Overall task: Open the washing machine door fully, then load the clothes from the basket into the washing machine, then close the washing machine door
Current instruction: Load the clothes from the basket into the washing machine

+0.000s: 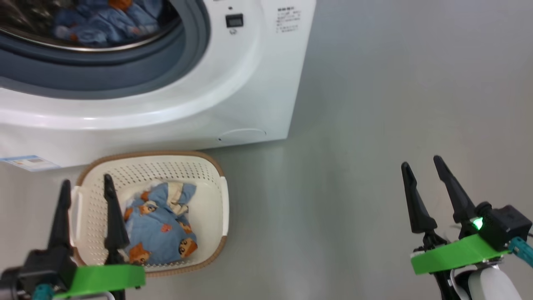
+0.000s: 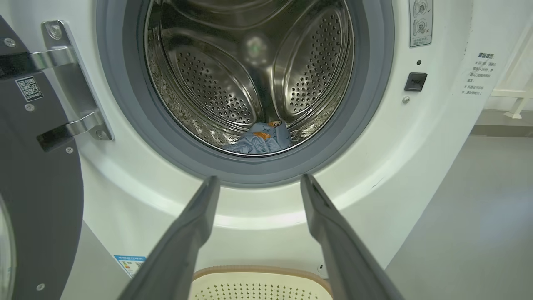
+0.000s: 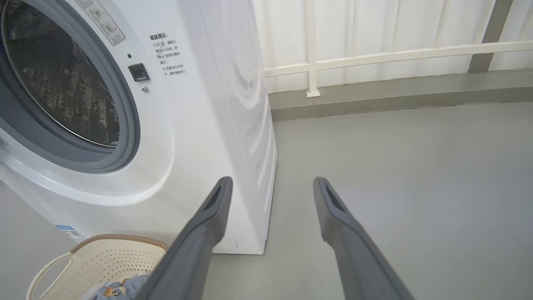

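Clothes [image 1: 160,227] lie in the basket [image 1: 210,196] before the washing machine [image 1: 250,75], more in its drum [image 2: 216,79]; left end effector [image 1: 87,181] and right end effector [image 1: 421,162] hover, fingers apart, both empty.

In the head view the washing machine [image 1: 250,83] runs off the top and left edges; just the lower arc of its drum [image 1: 104,46] shows. The left gripper [image 1: 87,180] covers part of the basket [image 1: 218,200] and of the clothes [image 1: 162,225] in it. In the left wrist view the left edge cuts the washing machine door [image 2: 37,200], and the printed notice [image 2: 479,73] is too small to read.
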### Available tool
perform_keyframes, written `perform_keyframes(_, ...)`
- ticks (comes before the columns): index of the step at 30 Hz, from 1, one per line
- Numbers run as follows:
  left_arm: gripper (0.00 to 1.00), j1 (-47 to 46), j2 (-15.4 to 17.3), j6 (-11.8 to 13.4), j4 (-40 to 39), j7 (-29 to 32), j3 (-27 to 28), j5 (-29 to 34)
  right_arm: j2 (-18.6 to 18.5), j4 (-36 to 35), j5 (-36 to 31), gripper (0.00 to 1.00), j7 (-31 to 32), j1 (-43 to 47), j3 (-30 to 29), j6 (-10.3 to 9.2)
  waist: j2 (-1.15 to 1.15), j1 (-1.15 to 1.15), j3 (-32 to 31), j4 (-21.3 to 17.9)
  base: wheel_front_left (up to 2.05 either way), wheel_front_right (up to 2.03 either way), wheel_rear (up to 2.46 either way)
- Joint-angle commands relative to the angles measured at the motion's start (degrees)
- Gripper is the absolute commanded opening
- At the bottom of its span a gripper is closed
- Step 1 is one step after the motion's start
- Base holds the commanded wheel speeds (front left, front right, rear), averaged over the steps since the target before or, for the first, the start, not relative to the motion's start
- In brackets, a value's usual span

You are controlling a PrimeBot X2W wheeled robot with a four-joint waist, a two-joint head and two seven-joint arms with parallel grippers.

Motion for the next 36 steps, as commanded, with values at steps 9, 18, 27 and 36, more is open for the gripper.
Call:
perform_keyframes(9,1.0,4.7,-1.3,-2.8,-0.3,-0.3,0.3,-0.2,0.1,-1.3,-2.3,1.0,0.2,5.9,0.5,0.35,0.0,0.01,-8.7,2.6,0.0,0.0,0.0)
perform_keyframes(18,1.0,7.8,-1.7,-5.0,1.8,-0.3,-0.1,-0.6,1.5,-3.8,-3.2,1.0,1.8,9.4,0.5,0.35,0.0,0.01,-12.7,1.8,0.0,0.0,0.0)
perform_keyframes(27,1.0,9.4,-2.0,-6.5,4.2,-0.3,-0.5,-1.1,2.4,-5.0,-3.9,1.0,3.2,12.3,0.7,0.35,0.0,0.01,-16.8,1.3,0.0,0.0,0.0)
perform_keyframes(36,1.0,11.0,-1.5,-7.1,5.0,-0.3,-0.8,-1.5,3.0,-5.8,-4.4,1.0,4.5,14.6,1.0,0.35,0.0,0.01,-20.4,1.1,0.0,0.0,0.0)
